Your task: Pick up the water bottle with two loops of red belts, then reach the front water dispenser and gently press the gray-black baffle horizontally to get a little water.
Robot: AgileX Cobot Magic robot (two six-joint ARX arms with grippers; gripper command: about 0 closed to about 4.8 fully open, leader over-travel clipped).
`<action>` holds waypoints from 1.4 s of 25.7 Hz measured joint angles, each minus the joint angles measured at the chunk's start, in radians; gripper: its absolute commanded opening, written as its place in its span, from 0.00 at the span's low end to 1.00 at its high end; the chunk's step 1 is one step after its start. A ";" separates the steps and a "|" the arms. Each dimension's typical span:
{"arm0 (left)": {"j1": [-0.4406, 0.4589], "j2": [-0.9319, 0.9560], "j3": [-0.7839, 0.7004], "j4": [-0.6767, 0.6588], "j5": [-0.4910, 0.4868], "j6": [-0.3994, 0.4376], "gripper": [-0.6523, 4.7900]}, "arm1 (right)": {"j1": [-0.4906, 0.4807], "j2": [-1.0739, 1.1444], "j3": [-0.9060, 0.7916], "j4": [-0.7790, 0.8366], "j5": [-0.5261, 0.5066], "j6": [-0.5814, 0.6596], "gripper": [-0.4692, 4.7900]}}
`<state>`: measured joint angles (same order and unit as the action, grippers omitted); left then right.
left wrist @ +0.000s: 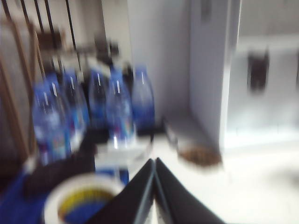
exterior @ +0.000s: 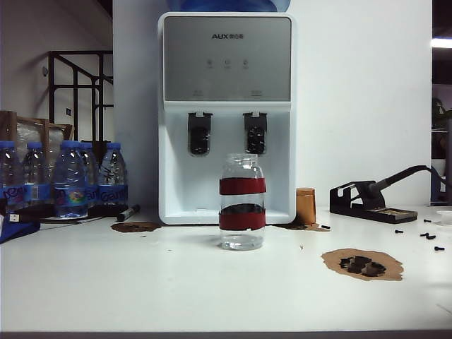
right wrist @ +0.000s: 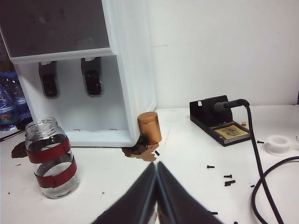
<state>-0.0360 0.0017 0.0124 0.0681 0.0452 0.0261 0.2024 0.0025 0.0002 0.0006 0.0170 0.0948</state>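
Both closed, the left end effector (left wrist: 155, 163) and right end effector (right wrist: 156, 166) hover empty; the red-banded water bottle (exterior: 242, 203) stands alone mid-bench (exterior: 141, 282), open room around.

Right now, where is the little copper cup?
In the exterior view, the copper cup stands on the table right of centre, beside the water dispenser's right bottom corner.

The brand "AUX" is printed at the top of the gray panel of the water dispenser (exterior: 227, 113); the plastic bottles' (exterior: 70, 180) labels cannot be read.

Red-banded water bottle (exterior: 242, 203) stands upright, seemingly uncapped, before water dispenser (exterior: 226, 78).
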 measured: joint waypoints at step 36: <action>-0.147 1.937 0.678 1.288 1.013 -0.212 1.00 | 0.000 0.616 0.908 -0.359 -0.593 -0.089 0.76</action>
<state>-0.1829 1.9385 0.6907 1.3563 1.0580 -0.1856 0.2020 0.6189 0.9077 -0.3584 -0.5758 0.0063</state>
